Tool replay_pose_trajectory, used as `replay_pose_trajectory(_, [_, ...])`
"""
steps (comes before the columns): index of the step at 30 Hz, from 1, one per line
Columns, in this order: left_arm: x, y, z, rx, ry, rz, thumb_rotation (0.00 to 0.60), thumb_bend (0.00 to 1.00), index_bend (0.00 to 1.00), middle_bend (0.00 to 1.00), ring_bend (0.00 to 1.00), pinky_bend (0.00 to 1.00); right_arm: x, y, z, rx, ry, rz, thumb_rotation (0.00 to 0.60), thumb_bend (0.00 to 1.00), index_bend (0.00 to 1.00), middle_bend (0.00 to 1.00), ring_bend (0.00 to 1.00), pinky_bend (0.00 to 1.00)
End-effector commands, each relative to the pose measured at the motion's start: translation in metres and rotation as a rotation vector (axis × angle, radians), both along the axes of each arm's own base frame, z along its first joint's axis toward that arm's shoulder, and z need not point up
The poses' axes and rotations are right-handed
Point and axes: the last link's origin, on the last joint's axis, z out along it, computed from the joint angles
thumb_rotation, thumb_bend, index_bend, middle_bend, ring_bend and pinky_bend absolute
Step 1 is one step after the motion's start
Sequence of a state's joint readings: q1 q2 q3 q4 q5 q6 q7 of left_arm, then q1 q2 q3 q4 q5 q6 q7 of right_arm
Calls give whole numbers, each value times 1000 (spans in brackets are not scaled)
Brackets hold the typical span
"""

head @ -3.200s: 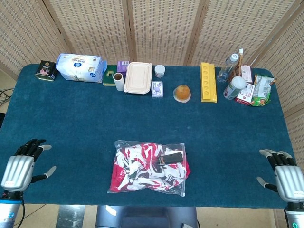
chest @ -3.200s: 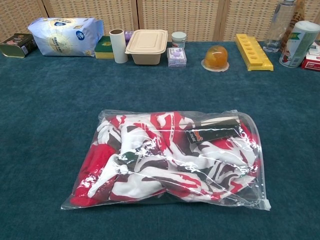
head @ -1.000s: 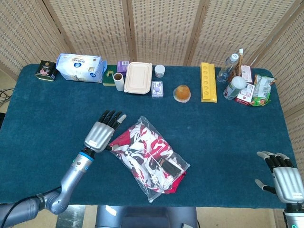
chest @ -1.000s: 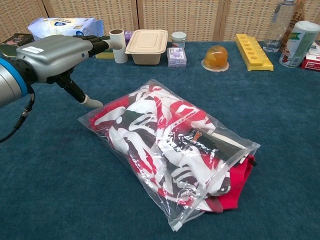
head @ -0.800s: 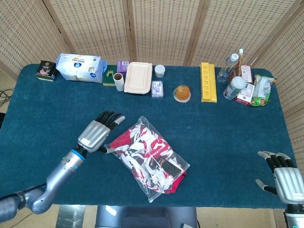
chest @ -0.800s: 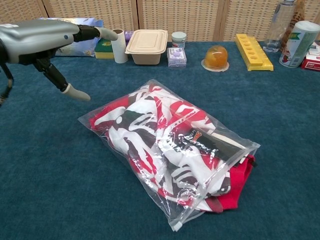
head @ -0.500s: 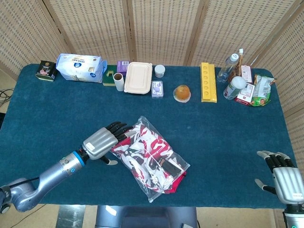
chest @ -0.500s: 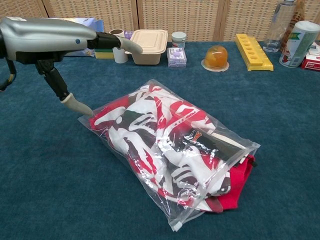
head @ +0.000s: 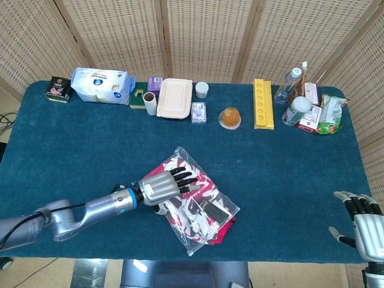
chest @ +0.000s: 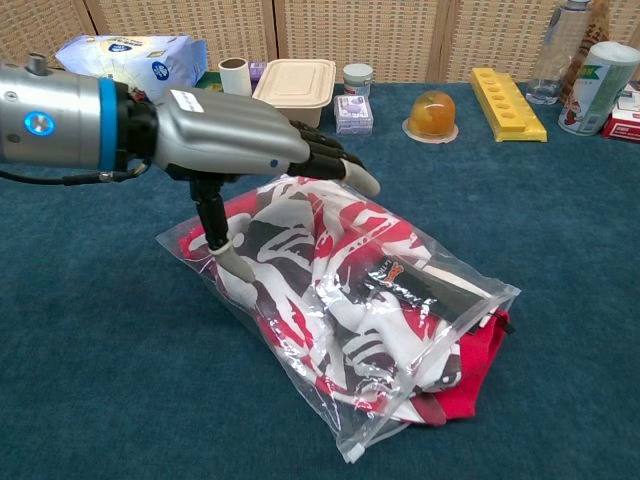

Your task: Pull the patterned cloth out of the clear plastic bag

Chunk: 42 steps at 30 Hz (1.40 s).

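Chest view: patterned cloth (chest: 330,270), red, white and dark, crumpled inside the clear plastic bag (chest: 450,330), which lies diagonally on the teal felt-like table cover (chest: 90,350) near the front edge. Bag film glossy, wrinkled; red fabric pokes out at its lower right corner. Left hand (chest: 235,130), silver shell with black fingers (chest: 325,160), hovers over the bag's upper left end, fingers extended and spread, grasping nothing; thumb tip rests on the plastic. Right hand (head: 366,225) sits at the table's front right corner, fingers apart, empty. Along the back edge: beige lidded container (chest: 294,90), yellow tray (chest: 506,102).
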State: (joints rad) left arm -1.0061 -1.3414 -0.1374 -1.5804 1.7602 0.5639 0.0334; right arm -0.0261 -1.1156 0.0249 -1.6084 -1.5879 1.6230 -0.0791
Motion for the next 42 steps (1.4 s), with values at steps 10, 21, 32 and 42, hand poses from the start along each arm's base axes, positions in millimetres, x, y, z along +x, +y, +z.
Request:
replay_pose_trajectory(10, [26, 10, -52, -23, 89, -73, 600, 14, 0, 41, 0, 60, -6, 1, 3, -17, -11, -21, 600, 64, 240, 269, 273, 203])
replay_pose_trajectory(21, [28, 9, -71, -25, 110, -96, 600, 59, 422, 249, 193, 254, -9, 0, 3, -18, -24, -20, 600, 64, 241, 269, 273, 202])
replay_pose_trajectory(32, [10, 10, -77, 39, -92, -34, 600, 303, 786, 650, 595, 608, -7, -3, 0, -5, -32, -12, 600, 64, 246, 269, 273, 203])
replay_pose_trajectory(42, [-26, 26, -47, 78, -370, 45, 600, 332, 799, 671, 618, 632, 1, -9, -1, 17, -27, 15, 600, 63, 247, 269, 275, 226])
